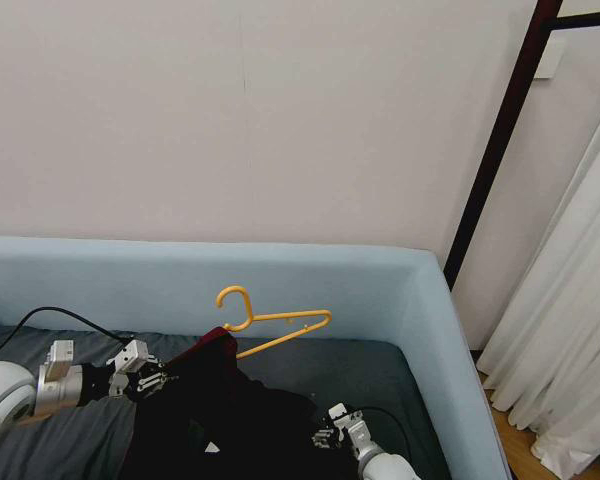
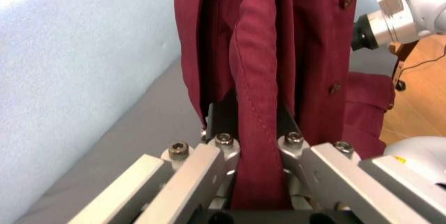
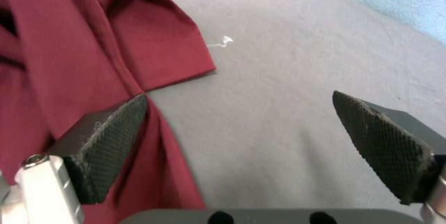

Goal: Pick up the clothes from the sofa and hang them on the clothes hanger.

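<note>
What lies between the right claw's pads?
In the right wrist view, bare sofa seat; the shirt lies by just one pad.

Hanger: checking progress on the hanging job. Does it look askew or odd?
Yes. The yellow hanger is tilted, and the maroon garment bunches at just one end, leaving the other bare. The left end effector clamps a garment fold; the right end effector is open over the sofa seat beside it.

Dark red cloth shirt [image 1: 215,400] lying on the light blue padded sofa [image 1: 280,270], yellow plastic hanger [image 1: 280,322] at its far end, left end effector [image 1: 152,378] at its left, right end effector [image 1: 330,428] at its right front
</note>
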Robot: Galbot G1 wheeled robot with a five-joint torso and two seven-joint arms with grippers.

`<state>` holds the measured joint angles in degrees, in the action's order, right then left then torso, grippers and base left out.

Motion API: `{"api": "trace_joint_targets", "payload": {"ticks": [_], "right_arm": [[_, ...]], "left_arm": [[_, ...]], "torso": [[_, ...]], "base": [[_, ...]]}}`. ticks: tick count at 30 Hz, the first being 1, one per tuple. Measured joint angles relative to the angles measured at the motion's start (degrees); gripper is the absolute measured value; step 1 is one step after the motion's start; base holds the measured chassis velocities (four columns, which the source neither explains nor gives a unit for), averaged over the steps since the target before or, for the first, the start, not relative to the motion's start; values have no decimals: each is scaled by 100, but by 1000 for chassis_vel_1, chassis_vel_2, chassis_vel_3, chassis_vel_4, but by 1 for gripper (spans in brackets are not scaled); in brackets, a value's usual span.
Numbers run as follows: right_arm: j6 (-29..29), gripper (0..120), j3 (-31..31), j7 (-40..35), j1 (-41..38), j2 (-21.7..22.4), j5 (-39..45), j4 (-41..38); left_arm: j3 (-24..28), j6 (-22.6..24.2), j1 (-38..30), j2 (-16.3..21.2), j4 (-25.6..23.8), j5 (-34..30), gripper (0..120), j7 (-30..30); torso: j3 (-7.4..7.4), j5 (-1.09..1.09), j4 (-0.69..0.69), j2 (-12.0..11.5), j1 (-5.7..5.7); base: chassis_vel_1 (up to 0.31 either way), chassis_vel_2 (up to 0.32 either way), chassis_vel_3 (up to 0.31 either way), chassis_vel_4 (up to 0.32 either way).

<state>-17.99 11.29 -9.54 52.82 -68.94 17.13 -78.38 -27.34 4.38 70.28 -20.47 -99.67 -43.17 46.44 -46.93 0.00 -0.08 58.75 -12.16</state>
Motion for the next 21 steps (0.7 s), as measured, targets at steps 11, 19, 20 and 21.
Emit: {"api": "trace_joint_targets", "payload": {"ticks": [11,19,20,21], "right_arm": [[-10,79,112,98,-125,-169,-159,285],[-114,72,172,297,-147,-230,-407,433],[-111,67,176,325,-153,-250,-459,477],[-91,64,183,340,-165,-271,-496,524]], "left_arm": [[2,-48,-2,25,53,-11,2,-23],[4,-87,6,-8,97,-5,2,-31],[7,-88,0,-8,102,-5,2,-32],[12,-88,-7,-9,107,-5,2,-32]], "torso": [[0,0,0,0,0],[0,0,0,0,0],[0,0,0,0,0],[0,0,0,0,0]], "base": [[0,0,0,0],[0,0,0,0],[0,0,0,0],[0,0,0,0]]}}
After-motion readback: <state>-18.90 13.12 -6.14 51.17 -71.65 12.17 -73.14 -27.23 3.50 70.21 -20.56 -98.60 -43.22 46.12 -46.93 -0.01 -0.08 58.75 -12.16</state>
